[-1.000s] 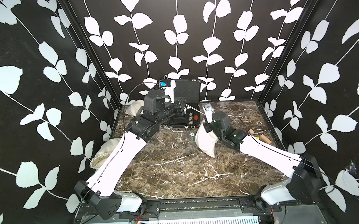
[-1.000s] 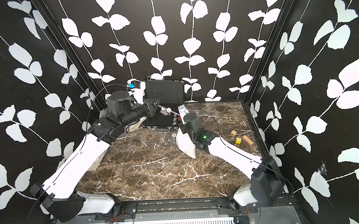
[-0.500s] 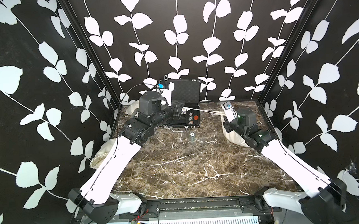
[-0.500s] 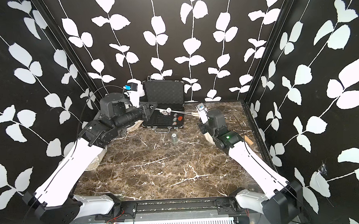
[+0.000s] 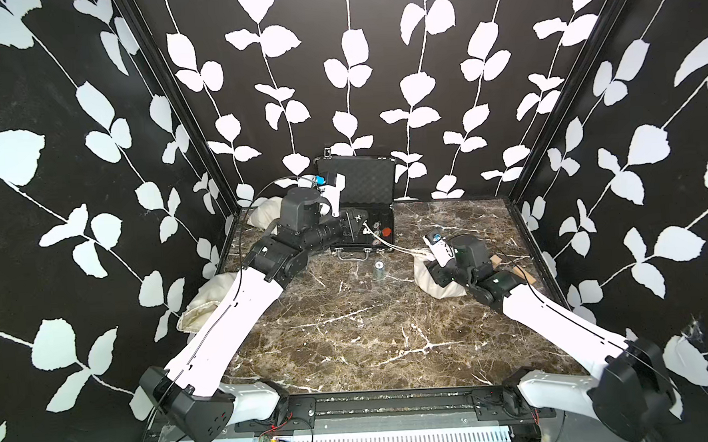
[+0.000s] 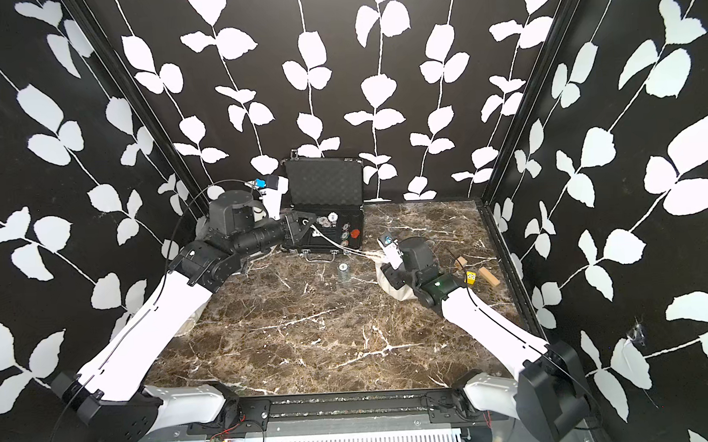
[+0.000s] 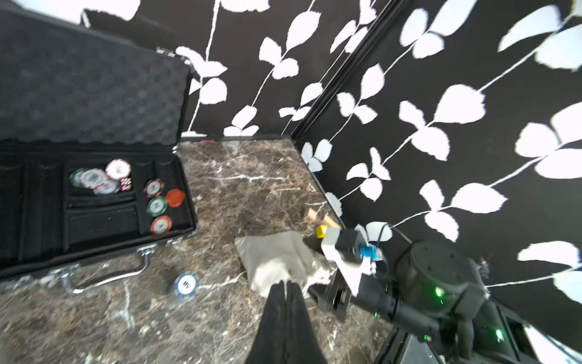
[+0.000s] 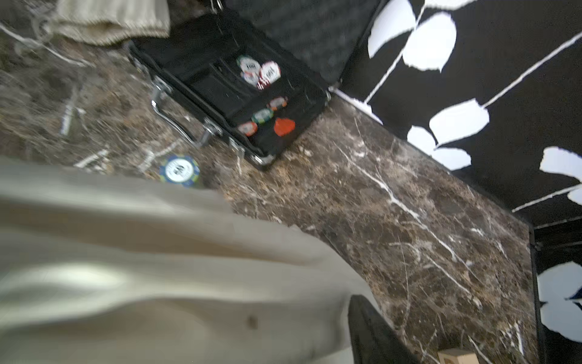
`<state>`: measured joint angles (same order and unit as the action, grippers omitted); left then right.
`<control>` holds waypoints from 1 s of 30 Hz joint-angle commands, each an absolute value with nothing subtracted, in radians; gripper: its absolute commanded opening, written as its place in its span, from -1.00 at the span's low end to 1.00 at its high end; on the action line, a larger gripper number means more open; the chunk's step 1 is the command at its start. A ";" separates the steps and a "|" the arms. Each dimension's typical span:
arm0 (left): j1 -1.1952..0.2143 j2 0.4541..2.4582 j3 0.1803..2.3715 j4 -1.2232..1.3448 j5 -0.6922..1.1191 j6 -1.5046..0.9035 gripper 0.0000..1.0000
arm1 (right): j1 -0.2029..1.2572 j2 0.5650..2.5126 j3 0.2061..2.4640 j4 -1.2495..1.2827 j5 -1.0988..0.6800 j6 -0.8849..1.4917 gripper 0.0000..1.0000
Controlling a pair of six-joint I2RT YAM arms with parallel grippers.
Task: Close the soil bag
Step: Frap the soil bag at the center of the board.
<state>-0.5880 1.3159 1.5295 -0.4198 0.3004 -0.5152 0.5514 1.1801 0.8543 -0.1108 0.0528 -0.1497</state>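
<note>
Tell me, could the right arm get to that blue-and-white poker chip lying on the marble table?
Probably yes. The blue-and-white round poker chip sits on the brown marble table beside the beige cloth soil bag, where the right end effector is; nothing stands between them.

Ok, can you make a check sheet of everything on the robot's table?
Surface: brown marble tabletop.
Job's things: beige soil bag lies at the right; its drawstring stretches to the left gripper.
Clutter: open chip case, blue chips, wooden blocks, yellow die, cloth sacks at the left edge.
Grippers: left gripper shut on the drawstring; right gripper at the bag, open or shut unclear.
Cables: thin black cable loops at back left; loose wires at the front edge.
Surroundings: black walls with white leaves.
</note>
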 commanded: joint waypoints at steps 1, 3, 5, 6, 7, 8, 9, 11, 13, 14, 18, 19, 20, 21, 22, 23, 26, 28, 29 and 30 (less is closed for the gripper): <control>-0.608 1.320 1.600 -0.383 0.337 -0.525 -1.00 | 0.611 1.109 0.871 0.006 0.090 -0.126 0.40; -0.621 1.332 1.626 -0.386 0.343 -0.525 -1.00 | 0.654 1.100 0.888 0.023 0.104 -0.128 0.45; -0.634 1.343 1.650 -0.385 0.347 -0.527 -1.00 | 0.689 1.105 0.911 0.028 0.110 -0.133 0.47; -0.642 1.348 1.660 -0.384 0.347 -0.528 -1.00 | 0.704 1.110 0.924 0.030 0.112 -0.136 0.48; -0.649 1.353 1.671 -0.384 0.346 -0.529 -1.00 | 0.720 1.118 0.936 0.034 0.112 -0.143 0.50; -0.656 1.358 1.682 -0.384 0.344 -0.527 -1.00 | 0.738 1.123 0.946 0.040 0.117 -0.149 0.52; -0.664 1.363 1.694 -0.385 0.342 -0.527 -1.00 | 0.751 1.131 0.956 0.050 0.118 -0.152 0.55; -0.680 1.371 1.716 -0.385 0.342 -0.520 -1.00 | 0.765 1.147 0.982 0.057 0.111 -0.150 0.58; -0.693 1.378 1.736 -0.394 0.334 -0.508 -1.00 | 0.774 1.166 1.015 0.047 0.105 -0.151 0.58; -0.694 1.381 1.742 -0.398 0.330 -0.506 -1.00 | 0.779 1.173 1.030 0.042 0.109 -0.154 0.57; -0.695 1.384 1.744 -0.394 0.324 -0.510 -1.00 | 0.788 1.211 1.077 0.024 0.196 -0.146 0.27; -0.695 1.382 1.742 -0.393 0.320 -0.511 -1.00 | 0.788 1.219 1.085 0.017 0.225 -0.146 0.13; -0.695 1.380 1.742 -0.393 0.317 -0.511 -1.00 | 0.788 1.225 1.088 0.012 0.262 -0.144 -0.04; -0.695 1.377 1.741 -0.395 0.312 -0.509 -1.00 | 0.788 1.228 1.087 0.006 0.310 -0.144 -0.19; -0.695 1.372 1.743 -0.399 0.307 -0.502 -1.00 | 0.788 1.229 1.085 0.000 0.360 -0.147 -0.34; -0.695 1.367 1.747 -0.408 0.299 -0.488 -1.00 | 0.788 1.231 1.077 -0.008 0.428 -0.156 -0.47; -0.695 1.334 1.757 -0.453 0.226 -0.441 -1.00 | 0.775 1.231 1.042 -0.066 0.624 -0.184 -0.69; -0.682 1.306 1.756 -0.481 0.173 -0.429 -1.00 | 0.745 1.227 1.002 -0.106 0.719 -0.197 -0.74; -0.647 1.288 1.750 -0.490 0.162 -0.438 -1.00 | 0.716 1.217 0.971 -0.137 0.763 -0.196 -0.74; -0.619 1.272 1.739 -0.489 0.162 -0.446 -1.00 | 0.690 1.204 0.947 -0.159 0.786 -0.193 -0.74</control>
